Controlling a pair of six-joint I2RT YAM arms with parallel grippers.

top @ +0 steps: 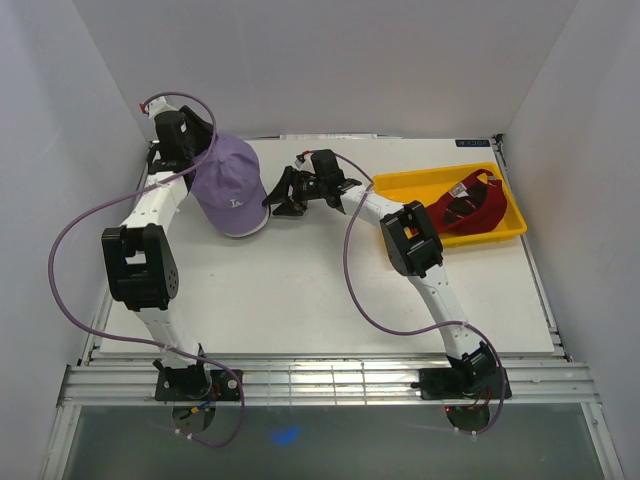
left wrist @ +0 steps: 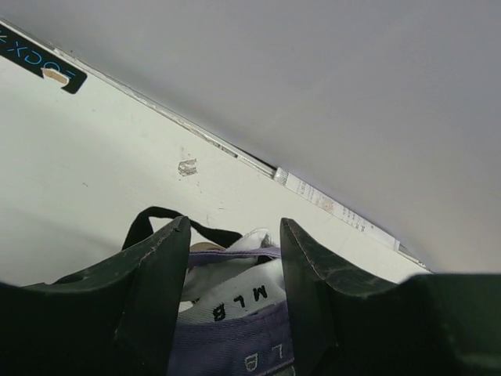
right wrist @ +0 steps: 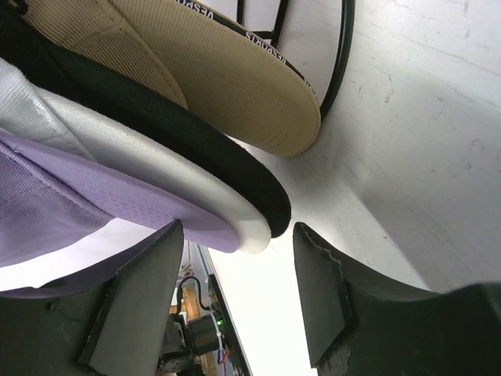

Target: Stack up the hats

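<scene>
Between the left gripper (left wrist: 231,294) pads sits the rear band of the purple cap (left wrist: 235,345), with white fabric bunched behind it; the jaws appear part open around it. The right gripper (right wrist: 239,231) stands released, its fingers either side of the brim tips and not touching them. Four brims nest there: purple, then the white brim (right wrist: 156,168), black brim (right wrist: 203,153) and tan brim (right wrist: 235,86), fanned rather than flush.

Judged risk: a hold on soft rear fabric alone could slip and let the inner caps drop out. A pinch at the staggered tips could catch only some.

The red cap (top: 470,205) lies in the yellow tray (top: 400,183), well apart and not yet stacked. From above the purple cap shows with a white brim edge beneath, and the pad contact is hidden.
</scene>
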